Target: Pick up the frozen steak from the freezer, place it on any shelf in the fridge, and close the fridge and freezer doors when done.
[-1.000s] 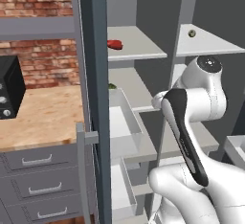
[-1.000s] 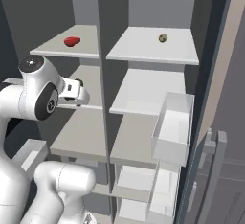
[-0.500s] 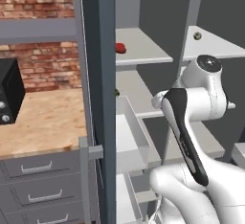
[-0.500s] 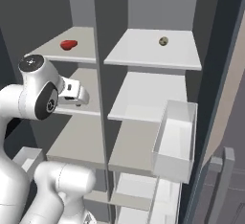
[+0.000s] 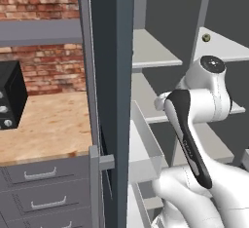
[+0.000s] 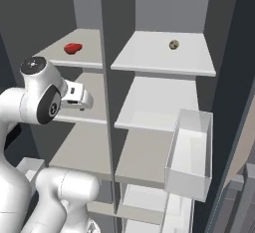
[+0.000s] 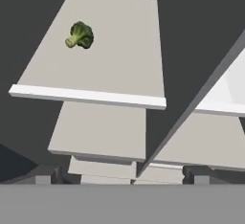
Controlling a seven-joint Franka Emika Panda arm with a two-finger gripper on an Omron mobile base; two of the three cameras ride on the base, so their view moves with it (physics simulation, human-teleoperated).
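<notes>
Dark-red frozen steak (image 6: 73, 48) sits upper left on the freezer's top board as the base has rolled closer, empty gripper (image 6: 79, 96) wide open below it.

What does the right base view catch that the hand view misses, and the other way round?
The right base view has the frozen steak and a small olive-brown ball on the top shelves, a white bin and the robot's arm. The hand view has a green broccoli floret lying on a pale shelf. Both take in stacked pale shelf boards and the grey divider between the compartments.
</notes>
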